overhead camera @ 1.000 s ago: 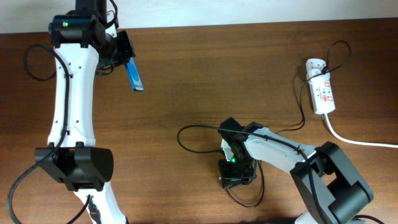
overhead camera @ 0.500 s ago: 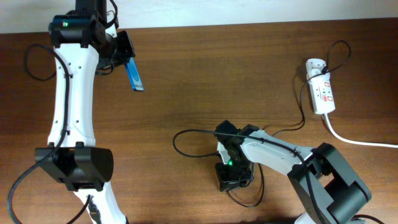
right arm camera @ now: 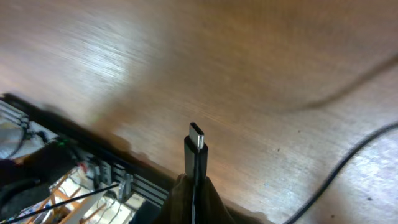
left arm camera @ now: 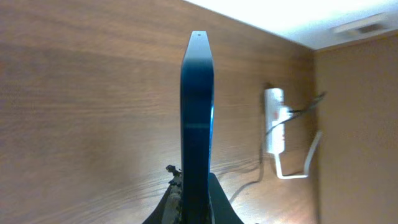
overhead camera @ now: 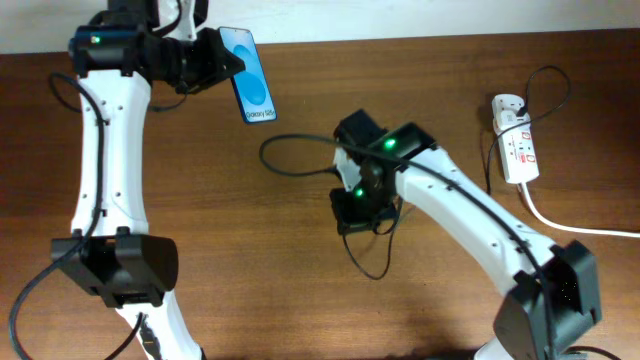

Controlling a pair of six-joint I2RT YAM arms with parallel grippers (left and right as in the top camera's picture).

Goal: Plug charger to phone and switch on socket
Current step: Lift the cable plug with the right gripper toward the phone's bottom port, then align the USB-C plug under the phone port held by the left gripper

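Phone [left arm camera: 197, 124] and charger [right arm camera: 196, 148] are both held up from the table [overhead camera: 300, 300], and I think this is so that the two can be joined in the air.

The fingers of the left gripper [left arm camera: 194, 200] are pressed on the two flat faces of the phone at the middle of one long side. The end with the small text is free. In the left wrist view the phone stands edge-on, straight out from the fingers. From overhead its blue screen [overhead camera: 253, 88] faces up, near the far left part of the table. The left arm reaches far forward and its wrist is turned toward the right arm.

The right gripper [right arm camera: 194, 190] pinches the charger just behind the metal tip, so the tip stands free and points away from the fingers. From overhead this gripper [overhead camera: 357, 208] hangs over the middle of the table, well apart from the phone. The right arm is stretched out toward the left. The cable [overhead camera: 487, 168] trails back to the white adapter [overhead camera: 507, 108], which seems to sit in the far end of the socket [overhead camera: 521, 152] at the right. I cannot tell the state of its switch.
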